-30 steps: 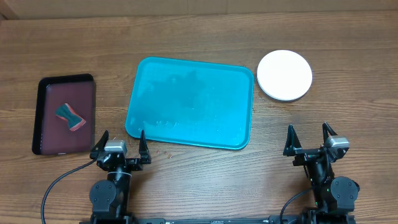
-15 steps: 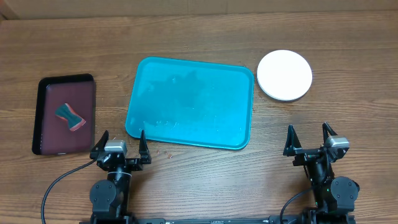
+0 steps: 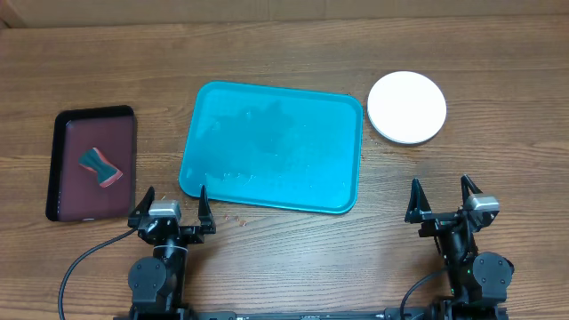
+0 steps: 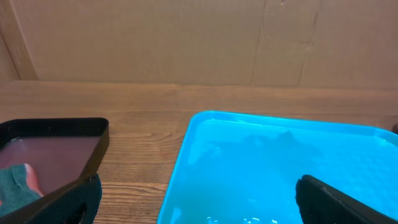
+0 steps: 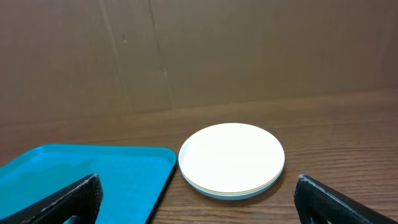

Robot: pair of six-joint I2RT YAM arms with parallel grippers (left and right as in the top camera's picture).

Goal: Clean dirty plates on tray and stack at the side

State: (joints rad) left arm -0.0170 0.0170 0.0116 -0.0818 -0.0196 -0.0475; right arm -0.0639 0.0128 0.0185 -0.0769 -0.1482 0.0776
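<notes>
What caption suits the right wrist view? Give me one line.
Stacked plates, white on top, rest on the table just beside the tray, framed by the open fingers.

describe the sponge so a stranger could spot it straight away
Start at the big teal tray mid-table; left of it lies a smaller dark maroon tray. The sponge rests inside that, a small teal-green pad with a pinkish-red edge, the only thing lying in it.

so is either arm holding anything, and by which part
Nothing is held. The left gripper and right gripper both have jaws open and empty.
</notes>
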